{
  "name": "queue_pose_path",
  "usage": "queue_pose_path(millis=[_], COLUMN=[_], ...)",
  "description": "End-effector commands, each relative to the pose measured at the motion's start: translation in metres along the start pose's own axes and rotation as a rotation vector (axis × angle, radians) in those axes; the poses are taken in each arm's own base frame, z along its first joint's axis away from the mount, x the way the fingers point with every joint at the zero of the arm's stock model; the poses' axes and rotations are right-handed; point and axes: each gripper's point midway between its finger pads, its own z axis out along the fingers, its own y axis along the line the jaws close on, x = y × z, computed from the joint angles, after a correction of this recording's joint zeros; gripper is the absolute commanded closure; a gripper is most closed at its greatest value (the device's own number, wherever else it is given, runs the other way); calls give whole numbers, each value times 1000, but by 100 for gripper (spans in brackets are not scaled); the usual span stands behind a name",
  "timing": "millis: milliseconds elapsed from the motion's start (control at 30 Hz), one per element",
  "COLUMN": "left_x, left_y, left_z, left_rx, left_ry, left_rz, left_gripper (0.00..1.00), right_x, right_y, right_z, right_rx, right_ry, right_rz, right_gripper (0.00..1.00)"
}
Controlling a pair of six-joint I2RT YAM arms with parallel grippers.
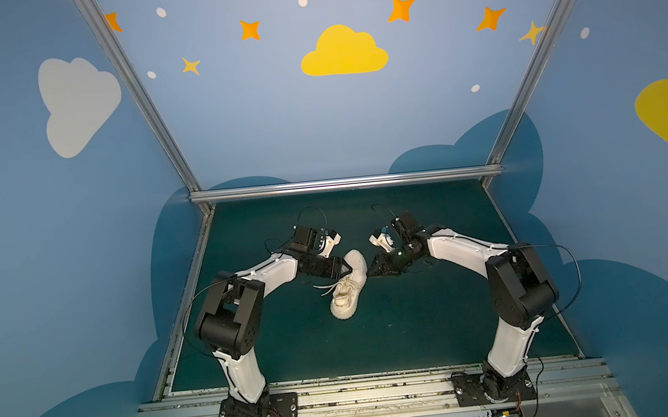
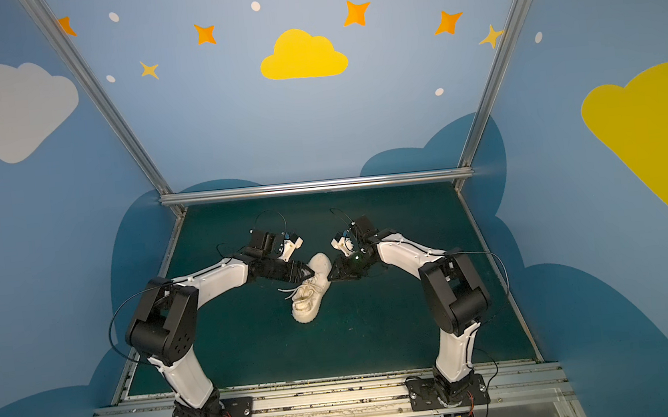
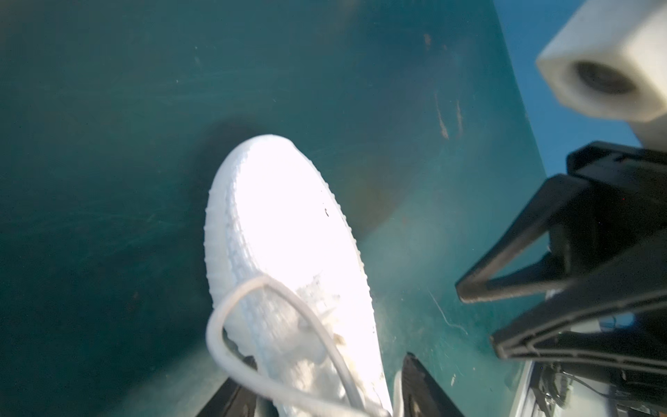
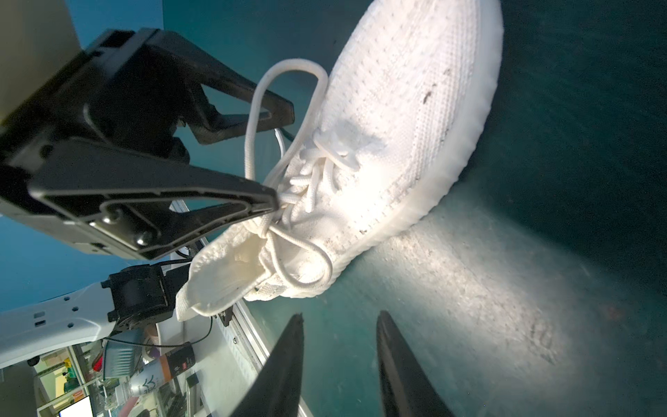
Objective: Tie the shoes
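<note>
Straddling the laced top of the cream knit sneaker (image 4: 408, 119) with the left gripper (image 4: 283, 155): fingers (image 4: 234, 191) standing well apart, clamping nothing. Touching the crossed laces (image 4: 314, 177) with one fingertip; hanging clear of the sneaker's side with the other. Framing one white lace loop (image 4: 290, 65) between those two fingers in the right wrist view. Showing a second loop (image 4: 326, 265) draped over the sneaker's side just by the collar, and, in a top view, loose lace ends (image 1: 325, 285) trailing onto the dark green mat (image 1: 439, 320) toward its left edge.

Hovering just beside the sneaker with the right gripper (image 4: 339, 319), on the side facing the right edge: fingers (image 4: 397, 368) apart as well, gripping nothing, showing only bare mat in the gap. Pointing both grippers tip to tip across the sneaker in both top views, near each other yet not touching.

Resting on its ribbed sole about the middle of the mat, with the toe toward the far edge and the heel toward the near edge, slightly slanted.

Reaching in from the near corners with the left arm (image 1: 275, 271) and the right arm (image 1: 461, 249), each bending at a black elbow joint (image 1: 230, 315) and standing on a black base plate (image 1: 286, 406) bolted to the aluminium rail (image 1: 375, 391) along the near edge.
</note>
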Motion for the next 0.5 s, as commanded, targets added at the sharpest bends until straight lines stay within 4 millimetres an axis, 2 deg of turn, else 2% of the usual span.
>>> queue_pose_path(millis=[0, 100, 300, 467], left_x=[-7, -10, -10, -11], left_y=[3, 3, 2, -2], left_z=[6, 10, 11, 3], left_rx=[-6, 0, 4, 3], left_ry=[-6, -10, -9, -35], left_rz=[0, -7, -12, -15], left_gripper=[38, 43, 65, 68], right_x=[3, 3, 3, 2], right_y=[6, 5, 6, 6], right_z=[-6, -5, -3, -1], right_rx=[-9, -11, -21, -29], right_ry=[-5, -4, 1, 4], right_rz=[-26, -24, -23, -22], right_gripper=[67, 68, 71, 72])
